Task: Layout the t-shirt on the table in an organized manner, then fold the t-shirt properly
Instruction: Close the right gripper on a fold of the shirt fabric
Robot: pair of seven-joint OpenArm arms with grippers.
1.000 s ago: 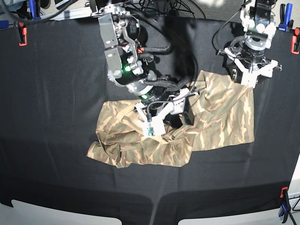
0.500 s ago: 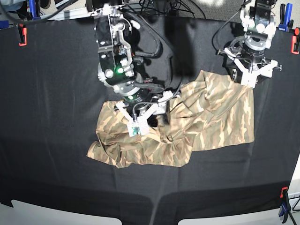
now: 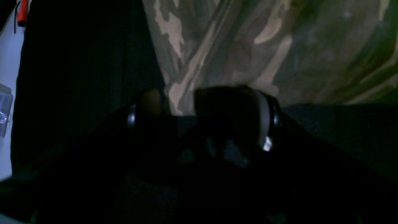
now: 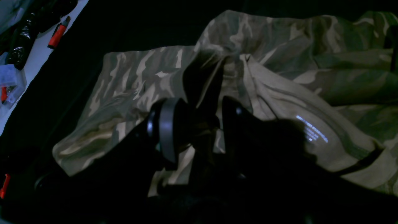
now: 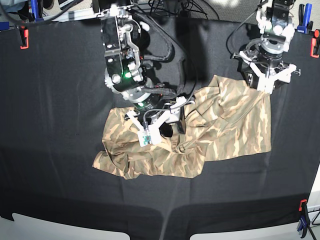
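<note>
The camouflage t-shirt lies crumpled on the black table, spread from the middle to the right. My right gripper is over the shirt's middle. In the right wrist view it is part open over a raised fold of the t-shirt. My left gripper is at the shirt's far right corner. In the left wrist view a hem of the t-shirt lies beyond its dark fingers, which are open.
Red clamps and blue clamps sit on the table's far edge. Another clamp is at the front right corner. Cables lie behind the table. Bare black cloth lies left and in front of the shirt.
My right gripper has moved left across the shirt, then settled. The left arm has not moved.
</note>
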